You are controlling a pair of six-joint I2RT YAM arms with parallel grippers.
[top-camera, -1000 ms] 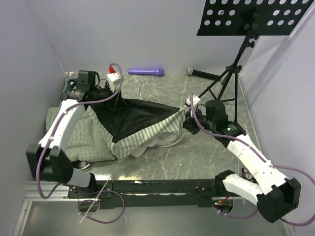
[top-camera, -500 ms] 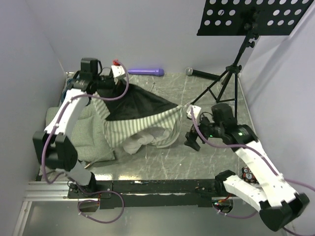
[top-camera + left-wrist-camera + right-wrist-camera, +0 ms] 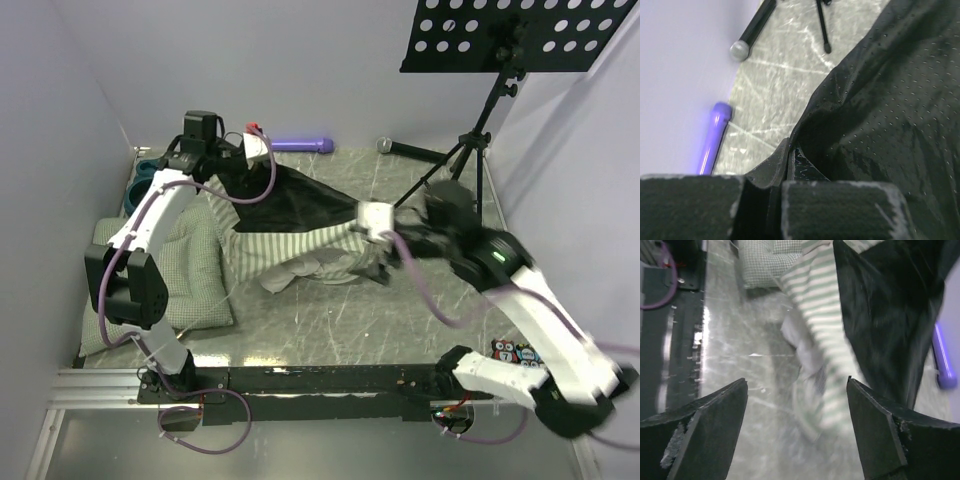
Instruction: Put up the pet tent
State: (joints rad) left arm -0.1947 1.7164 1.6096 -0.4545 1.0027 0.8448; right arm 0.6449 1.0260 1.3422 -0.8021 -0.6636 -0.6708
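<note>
Left arm (image 3: 160, 205) outstretched, left claw (image 3: 765, 189) tight on pet tent (image 3: 300, 208)

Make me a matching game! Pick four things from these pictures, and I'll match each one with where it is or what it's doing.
Things:
1. left hand
2. right hand
3. purple tube
4. checked cushion

Places and states:
A. open, gripping nothing
B. lying along the back wall
C. shut on the pet tent, at its black lining
D. lying flat on the left, under the left arm

Pairs: 1-C, 2-A, 3-B, 4-D
</note>
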